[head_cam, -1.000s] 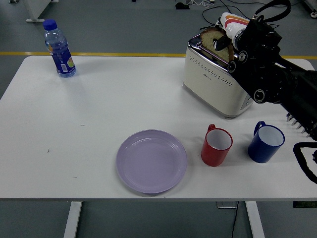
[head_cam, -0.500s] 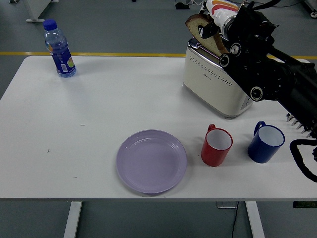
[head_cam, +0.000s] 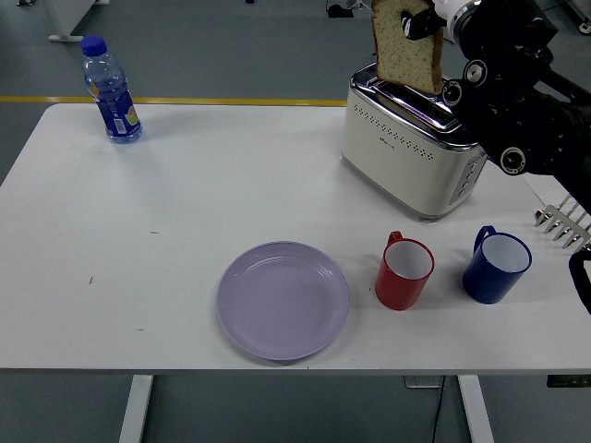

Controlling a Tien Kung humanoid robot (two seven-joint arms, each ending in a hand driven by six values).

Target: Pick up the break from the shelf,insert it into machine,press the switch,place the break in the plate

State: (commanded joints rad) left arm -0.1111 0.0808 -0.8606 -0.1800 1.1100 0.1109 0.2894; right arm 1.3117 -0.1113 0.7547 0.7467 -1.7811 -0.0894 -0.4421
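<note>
Head view: The robot's right hand (head_cam: 427,20) is pinching a slice of bread (head_cam: 404,46) at its top edge near the upper border of the picture, with one dark finger (head_cam: 416,25) showing against the crumb. The slice is hanging upright, clear of the toaster (head_cam: 411,150) directly beneath it, its lower edge just above the slot. The bread is brown and speckled with a darker crust, flat and roughly square. The toaster below the hand is a cream, rounded box with a shiny metal top and rows of small holes along its side. The black, jointed arm is reaching in from the right, passing above and behind the toaster's right end.

Below the hand and nearer the robot, a red mug (head_cam: 404,270) and a blue mug (head_cam: 495,265) are standing upright side by side, apart from each other, both glossy with white insides. Down and to the left of the hand, a round, smooth, pale lilac plate (head_cam: 283,298) is lying near the table's front edge, well apart from the toaster. Far to the left of the hand, a clear plastic water bottle (head_cam: 110,89) with a blue cap and label is standing near the far edge. All are resting on a flat white table (head_cam: 185,203).
</note>
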